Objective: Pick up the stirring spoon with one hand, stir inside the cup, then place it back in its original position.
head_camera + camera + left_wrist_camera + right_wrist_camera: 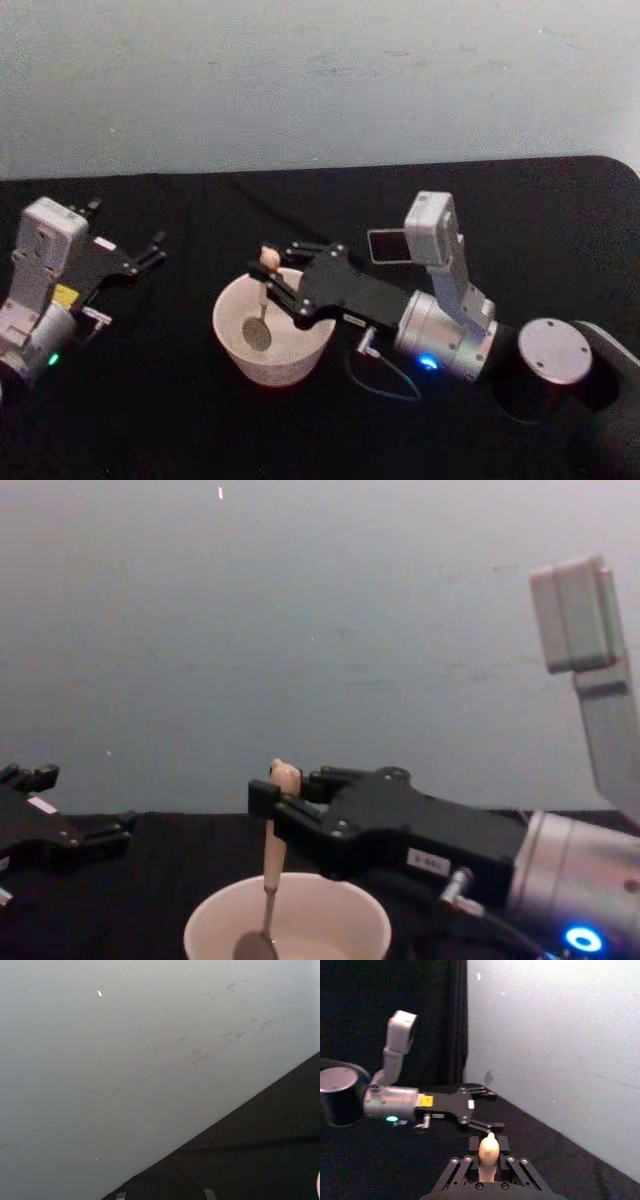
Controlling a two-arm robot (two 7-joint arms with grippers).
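Right now the right gripper (280,282) is reaching in from the right side of the black tabletop (500,220), and its jaws are closed on the beige-pink handle of the stirring spoon (270,865), pinching it just below the knobby tip. That tip pokes up above the black fingers (474,1144), as the right wrist view shows plainly. The spoon hangs nearly upright, tilted only a little. Its thin metal neck runs down past the rim and its shiny bowl is inside the cup (300,360). I cannot tell whether the bowl touches the bottom. The cup is a wide, pale cream-pink round one, standing upright around the middle of the tabletop, well away from the far edge, and the right gripper's fingers hover over the far part of its rim. From the chest view the gripper's black body sits just above and behind the cup, with the silver wrist and its blue light trailing off toward the right. The left gripper (492,1109) lies low over the left side of the tabletop, well apart from the cup, its jaws spread open and holding nothing. A plain pale wall (350,630) stands behind the far edge.
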